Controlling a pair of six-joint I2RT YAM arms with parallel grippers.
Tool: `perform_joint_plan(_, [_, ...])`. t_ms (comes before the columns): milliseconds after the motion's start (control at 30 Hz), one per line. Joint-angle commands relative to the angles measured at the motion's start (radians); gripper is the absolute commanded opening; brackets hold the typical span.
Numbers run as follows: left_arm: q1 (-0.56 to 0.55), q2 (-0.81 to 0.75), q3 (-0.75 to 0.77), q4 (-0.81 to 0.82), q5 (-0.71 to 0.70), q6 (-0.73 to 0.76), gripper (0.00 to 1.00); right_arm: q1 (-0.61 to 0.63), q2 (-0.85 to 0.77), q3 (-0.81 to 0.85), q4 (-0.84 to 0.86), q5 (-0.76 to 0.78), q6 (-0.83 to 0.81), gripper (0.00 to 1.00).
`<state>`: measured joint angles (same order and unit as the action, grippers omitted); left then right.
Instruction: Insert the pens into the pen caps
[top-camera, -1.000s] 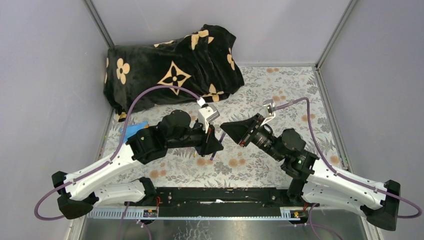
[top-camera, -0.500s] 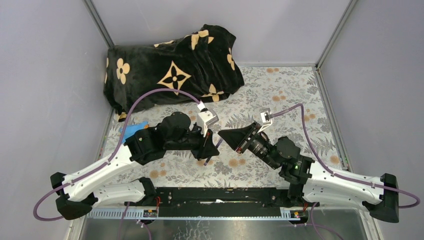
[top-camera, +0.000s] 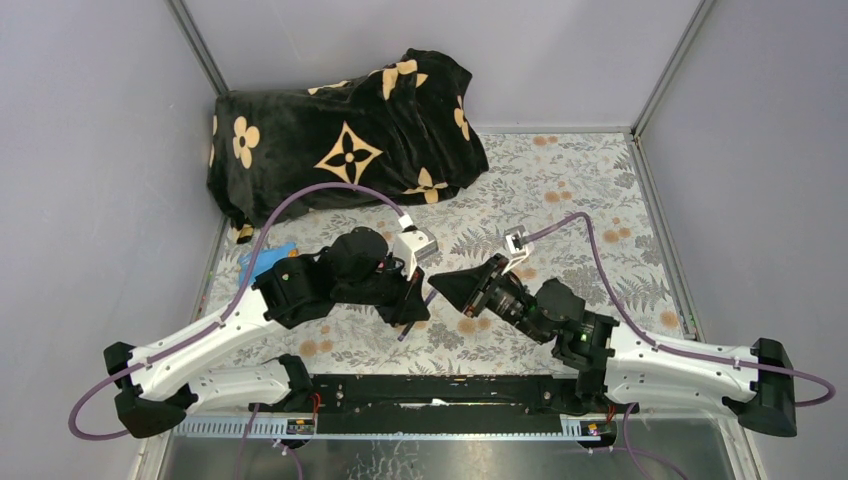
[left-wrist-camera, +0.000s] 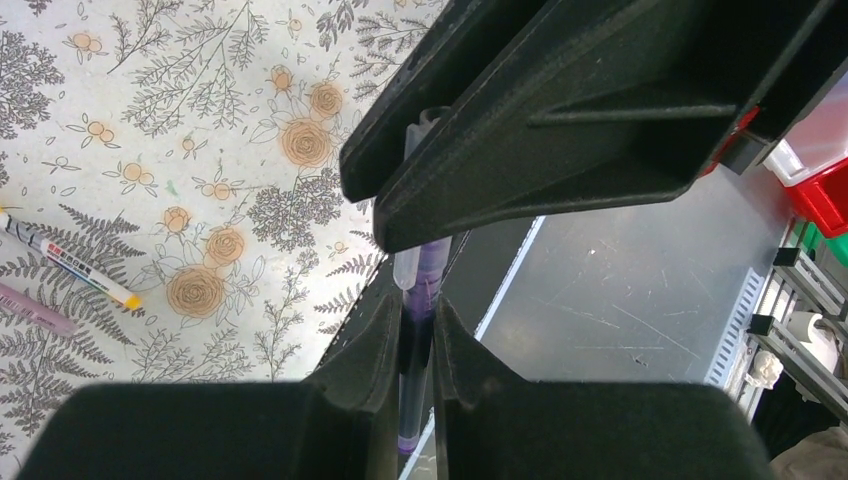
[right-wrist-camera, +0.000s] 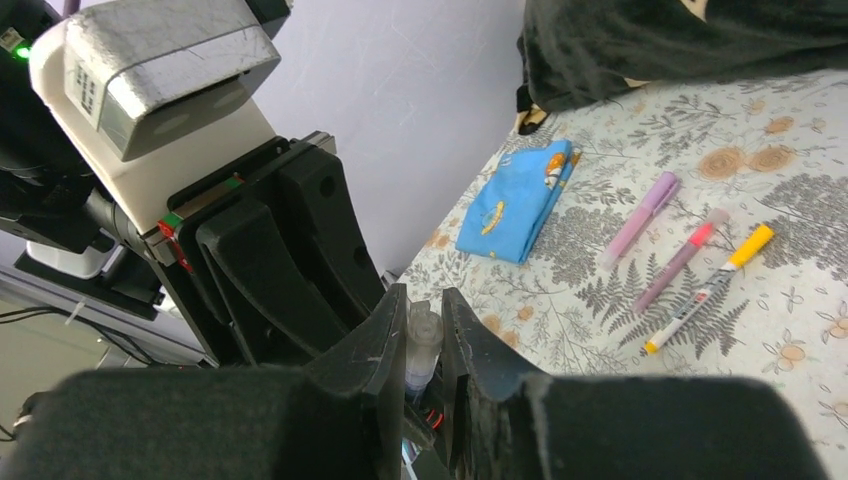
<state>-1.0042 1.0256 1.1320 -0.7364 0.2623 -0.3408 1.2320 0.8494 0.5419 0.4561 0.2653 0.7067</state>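
My left gripper is shut on a dark purple-blue pen, its barrel running up between the fingers. My right gripper is shut on a clear lilac-tinted pen cap. The two grippers meet tip to tip over the table's middle. In the left wrist view the cap lies in line with the pen's upper end and overlaps it; how deep it sits is hidden by the right fingers. A lilac pen, a pink pen and a white pen with a yellow end lie on the flowered cloth.
A blue folded cloth lies at the left by the wall. A black blanket with gold flowers is heaped at the back left. The black rail with the arm bases runs along the near edge. Grey walls close in both sides.
The right arm has swung left and nearer, bringing its cap against the pen. The left gripper has dropped slightly toward the near edge. Both stayed shut.
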Motion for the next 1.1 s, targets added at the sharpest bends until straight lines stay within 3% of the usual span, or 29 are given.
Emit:
perform_joint_plan(0, [0.041,-0.024,0.141,0.938,-0.170,-0.006,0.00,0.123,0.001,-0.038,-0.534,-0.227,-0.008,0.00])
perform_joint_plan(167, [0.041,-0.023,0.097,0.921,-0.140,-0.005,0.00,0.122,-0.042,0.166,-0.665,-0.010,-0.062,0.00])
perform_joint_plan(300, [0.041,0.009,0.084,0.910,-0.076,-0.020,0.00,0.120,-0.017,0.291,-0.627,0.120,-0.184,0.01])
perform_joint_plan(433, [0.041,0.041,0.078,0.899,-0.030,-0.033,0.00,0.121,-0.024,0.377,-0.590,0.251,-0.298,0.08])
perform_joint_plan(567, [0.041,0.051,0.050,0.914,-0.028,-0.040,0.00,0.121,-0.071,0.414,-0.409,0.339,-0.455,0.19])
perform_joint_plan(633, [0.041,0.058,0.049,0.916,-0.029,-0.038,0.00,0.121,-0.060,0.463,-0.346,0.336,-0.549,0.29])
perform_joint_plan(800, [0.041,0.066,0.049,0.919,-0.025,-0.040,0.00,0.121,-0.031,0.596,-0.326,0.314,-0.668,0.45])
perform_joint_plan(967, [0.041,0.045,0.035,0.874,-0.058,-0.022,0.00,0.121,-0.101,0.551,-0.289,0.371,-0.703,0.62])
perform_joint_plan(1067, [0.041,0.021,0.004,0.829,-0.127,-0.015,0.00,0.121,-0.130,0.520,-0.311,0.409,-0.702,0.65])
